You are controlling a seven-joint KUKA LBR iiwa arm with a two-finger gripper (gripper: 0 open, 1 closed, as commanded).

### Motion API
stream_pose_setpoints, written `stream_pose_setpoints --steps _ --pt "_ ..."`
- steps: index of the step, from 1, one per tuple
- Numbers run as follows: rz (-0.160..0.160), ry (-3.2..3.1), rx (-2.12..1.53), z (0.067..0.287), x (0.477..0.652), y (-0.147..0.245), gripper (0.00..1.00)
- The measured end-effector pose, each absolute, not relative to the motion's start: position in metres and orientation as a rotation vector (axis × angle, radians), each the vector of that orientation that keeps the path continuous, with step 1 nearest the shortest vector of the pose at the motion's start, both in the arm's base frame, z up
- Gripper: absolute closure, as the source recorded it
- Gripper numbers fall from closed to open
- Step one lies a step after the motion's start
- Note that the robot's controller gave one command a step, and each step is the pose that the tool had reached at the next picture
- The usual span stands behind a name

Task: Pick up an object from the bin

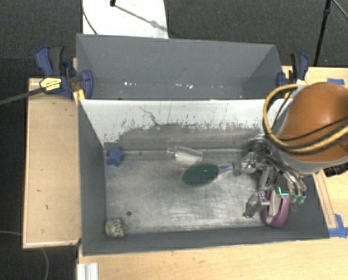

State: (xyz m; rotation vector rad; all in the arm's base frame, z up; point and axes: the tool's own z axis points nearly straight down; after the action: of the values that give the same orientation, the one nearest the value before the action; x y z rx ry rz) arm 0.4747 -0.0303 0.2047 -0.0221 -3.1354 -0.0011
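The tool [266, 200] sits low in the bin's [162, 212] 4 o'clock corner, against a purple curved thing [278, 213] by the near wall. I cannot tell how far open it is, or whether it grips. The thing's long axis runs roughly 1 to 7 o'clock, so straddle it crosswise, clear of the wall

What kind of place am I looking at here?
Probably a robotics lab test setup: a scuffed grey metal bin, a few loose things like a green round pad, and the gripper reaching in.
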Motion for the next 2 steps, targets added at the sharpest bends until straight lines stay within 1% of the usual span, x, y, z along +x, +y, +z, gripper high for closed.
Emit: stream_pose_setpoints --steps 1,2 --pt "-0.001 -3.153 -0.219 0.103 0.529 0.036 0.00" --pt "-0.012 -3.128 -0.387 0.082 0.572 0.035 0.00"
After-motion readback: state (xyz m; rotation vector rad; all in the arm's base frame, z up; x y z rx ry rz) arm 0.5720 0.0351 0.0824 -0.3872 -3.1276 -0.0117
